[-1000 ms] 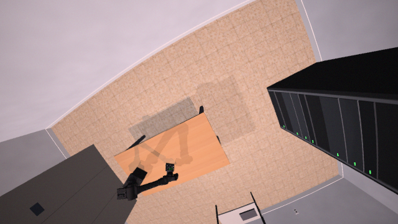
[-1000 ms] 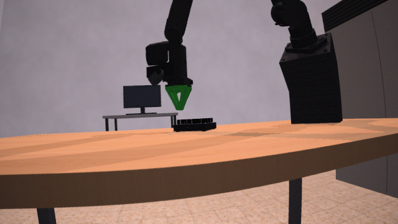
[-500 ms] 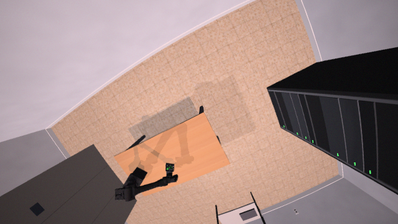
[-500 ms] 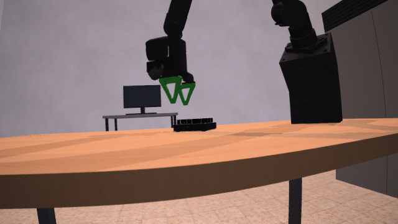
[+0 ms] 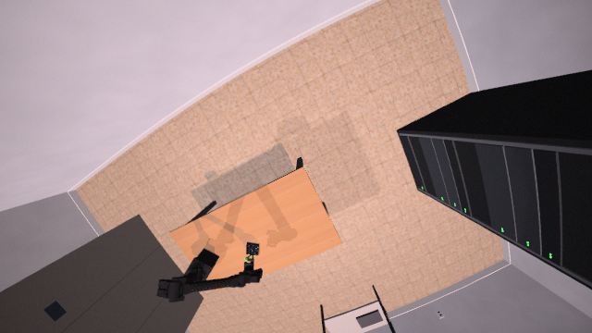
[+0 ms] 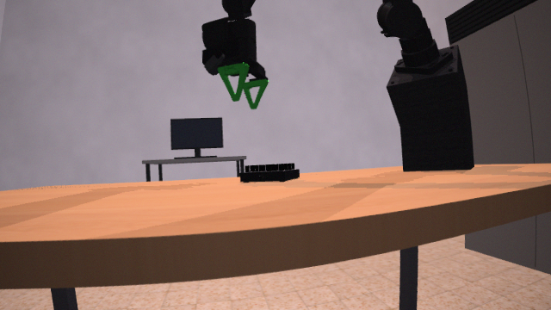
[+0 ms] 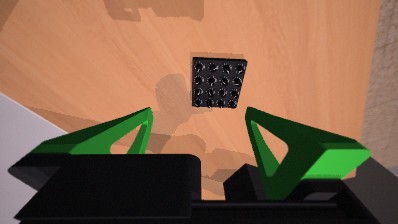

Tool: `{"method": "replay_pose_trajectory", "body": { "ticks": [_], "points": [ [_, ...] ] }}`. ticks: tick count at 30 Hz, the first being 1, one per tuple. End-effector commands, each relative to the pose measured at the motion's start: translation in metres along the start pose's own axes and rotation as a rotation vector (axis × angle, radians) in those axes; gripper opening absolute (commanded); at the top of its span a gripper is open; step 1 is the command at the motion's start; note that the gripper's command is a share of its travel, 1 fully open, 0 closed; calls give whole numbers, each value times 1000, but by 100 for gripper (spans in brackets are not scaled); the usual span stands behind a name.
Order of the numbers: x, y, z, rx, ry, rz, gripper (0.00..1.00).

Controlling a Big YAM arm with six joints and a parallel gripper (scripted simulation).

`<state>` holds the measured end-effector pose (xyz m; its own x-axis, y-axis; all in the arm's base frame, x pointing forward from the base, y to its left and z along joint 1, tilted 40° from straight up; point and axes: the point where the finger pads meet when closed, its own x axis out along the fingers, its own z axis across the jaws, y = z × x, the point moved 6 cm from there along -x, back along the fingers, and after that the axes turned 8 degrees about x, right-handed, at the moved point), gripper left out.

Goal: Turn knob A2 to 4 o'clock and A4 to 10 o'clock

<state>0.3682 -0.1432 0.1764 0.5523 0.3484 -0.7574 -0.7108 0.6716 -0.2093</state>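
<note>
Gripper (image 5: 250, 260) (image 6: 244, 104) (image 7: 199, 112): fingers spread wide, nothing between them. It hangs in the air, well apart from the knob box (image 5: 252, 249) (image 6: 269, 174) (image 7: 218, 84), which stands on the table (image 5: 296, 203) (image 6: 224, 207) (image 7: 300, 60) below and beyond the fingertips. In the wrist view the box lies ahead of the gap between the green fingers, its four rows of knobs all uncovered.

Progress: cannot be settled from here. White lines on the knobs are too small to read against their marks, and the socket side is not made out, so I cannot say which row is A — nor whether A2 stands at 4 o'clock or A4 at 10 o'clock. The other knobs' pointing cannot be checked either.

What does show: nothing of the arm (image 5: 215, 283) (image 6: 238, 9) touches the box, and the box looks level on the table. Judgement: the clearance condition looks met at present. If either target knob is still off its mark, the gripper must come down over that knob alone — neighbours sit close and could be nudged.

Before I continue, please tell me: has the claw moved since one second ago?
Yes, the claw is higher above the knob box now.
</note>
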Motion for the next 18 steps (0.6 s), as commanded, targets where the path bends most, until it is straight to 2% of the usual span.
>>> {"method": "replay_pose_trajectory", "body": {
  "ticks": [1,3,4,6,8,10,18],
  "points": [
    [-31,-16,8,-49,-6,-42,100],
    [-33,-16,7,-46,-5,-38,100],
    [-26,-15,2,-32,-1,-16,100],
    [-12,4,0,-29,1,33,100],
    [-12,4,0,-29,1,33,100],
    [-20,-8,1,-36,0,0,100],
    [-20,-8,2,-36,-1,-4,100]
  ]
}}
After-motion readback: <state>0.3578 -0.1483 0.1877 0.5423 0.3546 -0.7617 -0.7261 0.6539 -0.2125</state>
